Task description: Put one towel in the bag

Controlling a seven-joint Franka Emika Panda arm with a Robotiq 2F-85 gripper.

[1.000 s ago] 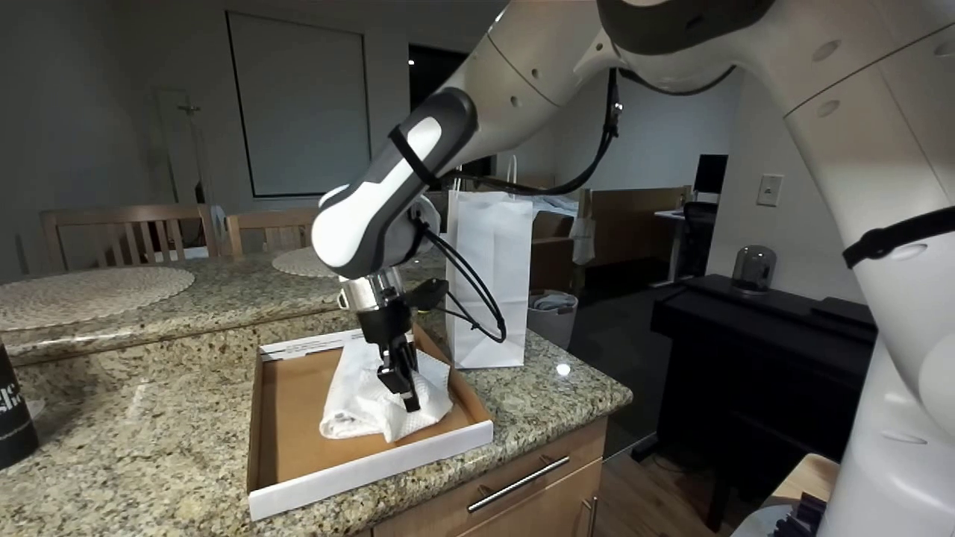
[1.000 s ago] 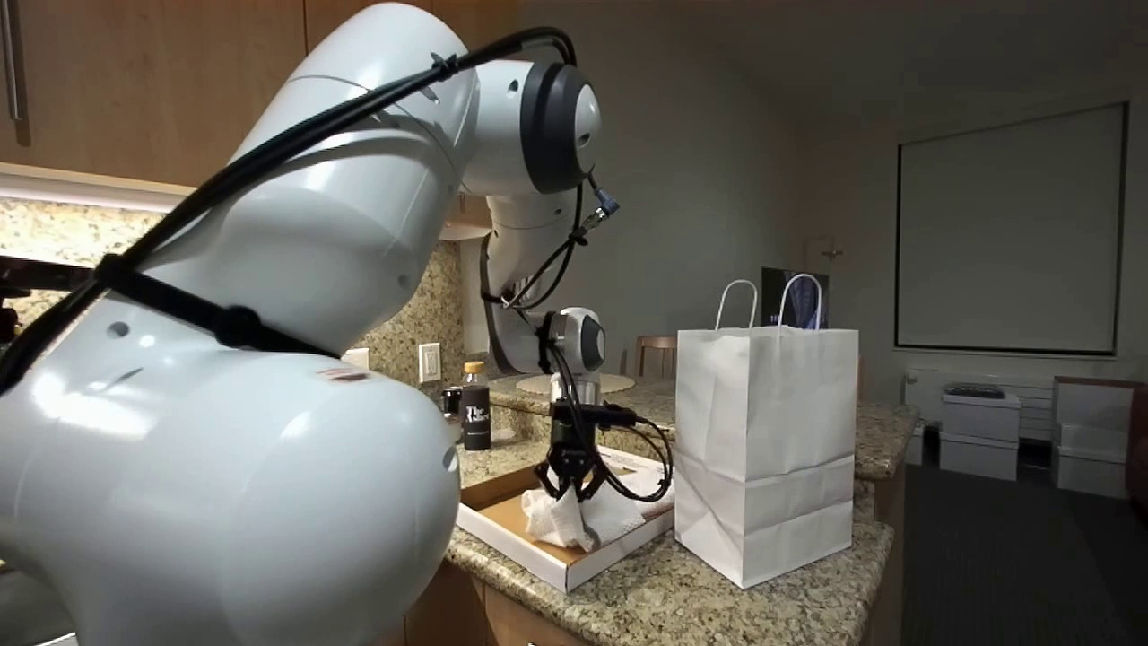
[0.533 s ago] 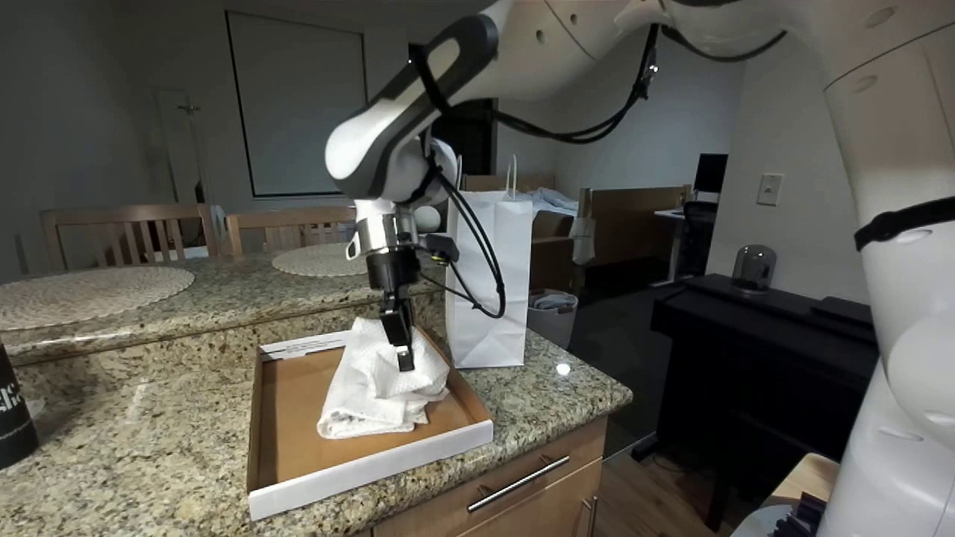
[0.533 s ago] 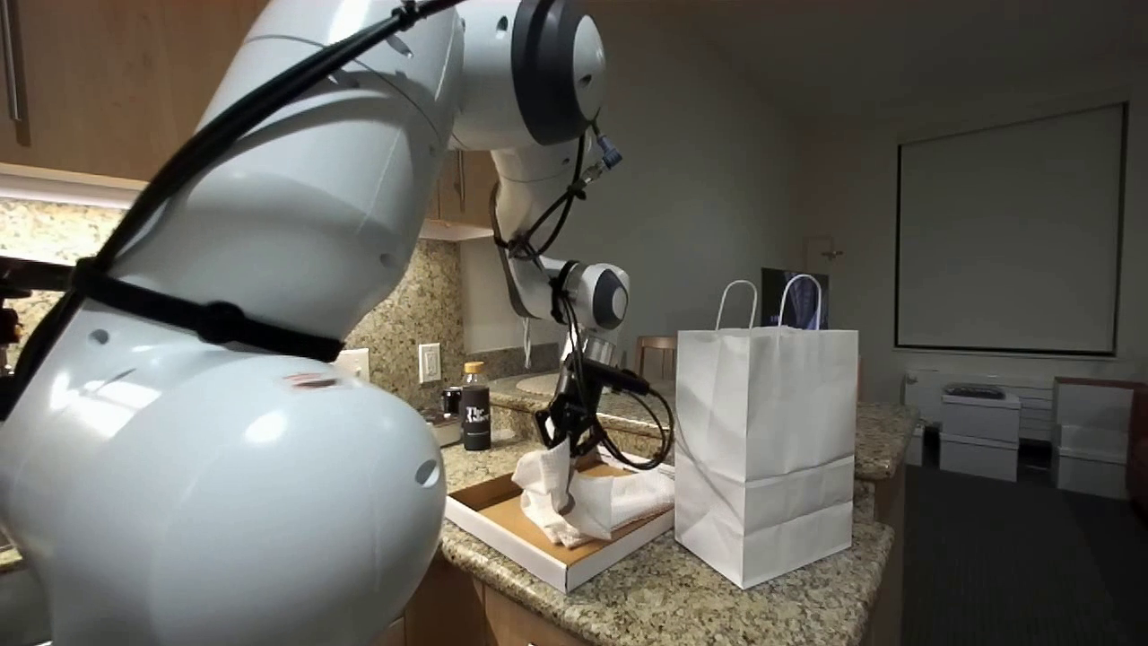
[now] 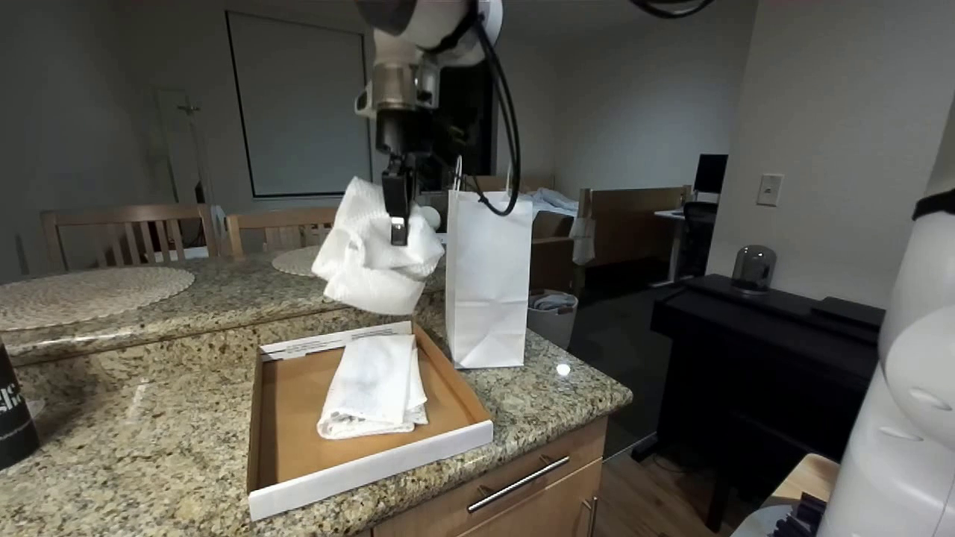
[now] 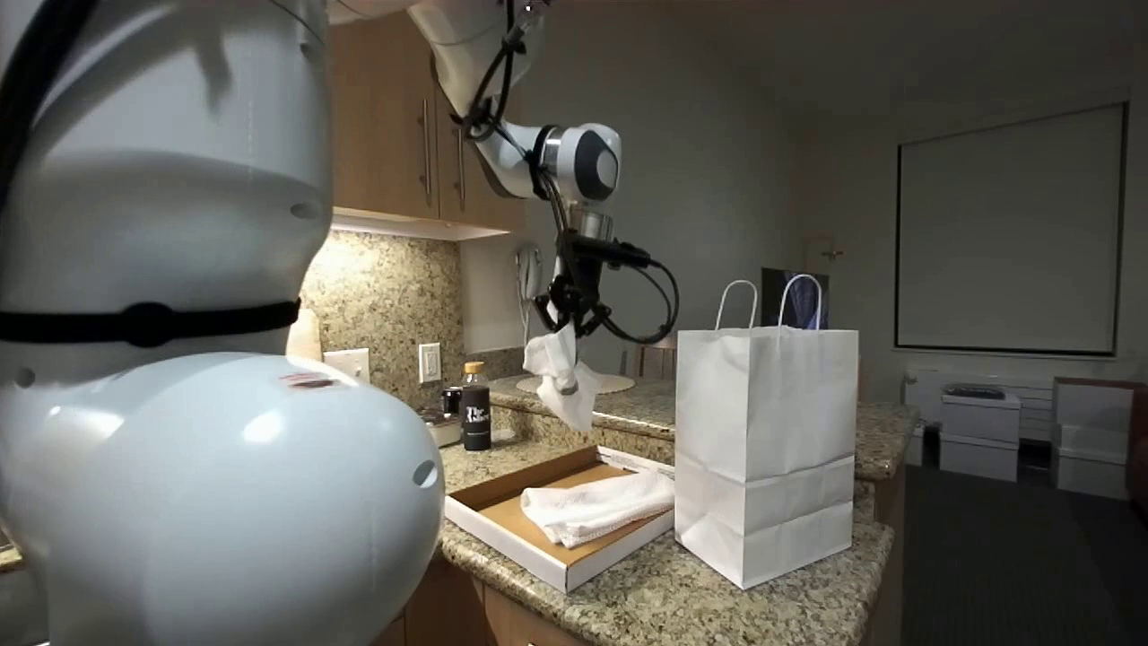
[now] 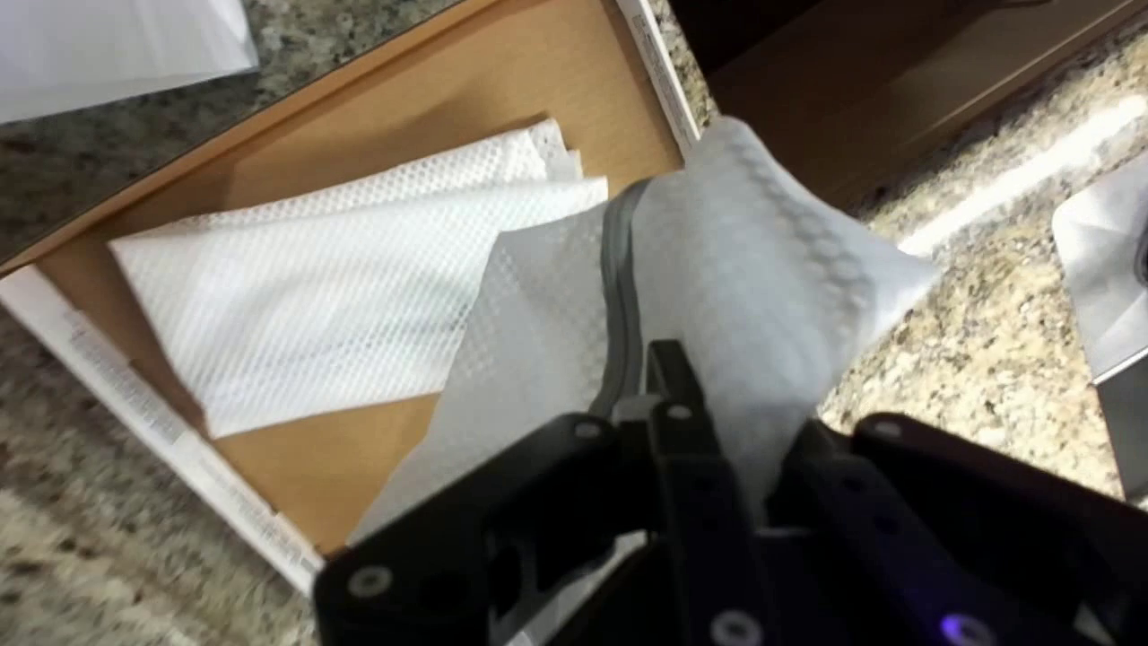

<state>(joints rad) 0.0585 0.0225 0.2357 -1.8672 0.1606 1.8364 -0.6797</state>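
Note:
My gripper [image 5: 399, 231] is shut on a crumpled white towel [image 5: 354, 272] and holds it in the air above the cardboard tray [image 5: 369, 468]. In the wrist view the held towel [image 7: 762, 278] bunches between the black fingers [image 7: 743, 399], with a grey band along it. A second white towel [image 5: 373, 380] lies folded in the tray; it also shows in the wrist view [image 7: 314, 305]. The tall white paper bag [image 6: 780, 431] stands upright on the counter beside the tray, its two handles up. My gripper is apart from the bag, over the tray side. The bag's inside is hidden.
A granite counter [image 5: 149, 462] carries the tray and bag, with the bag near the counter's end. A raised granite ledge with woven placemats [image 5: 97, 294] runs behind. A dark bottle [image 6: 475, 417] stands beyond the tray. A drawer handle [image 5: 518, 483] sticks out below.
My gripper has risen from the tray, lifting the crumpled towel up out of it. The folded towel underneath is now uncovered and stays in the tray. The bag has not moved.

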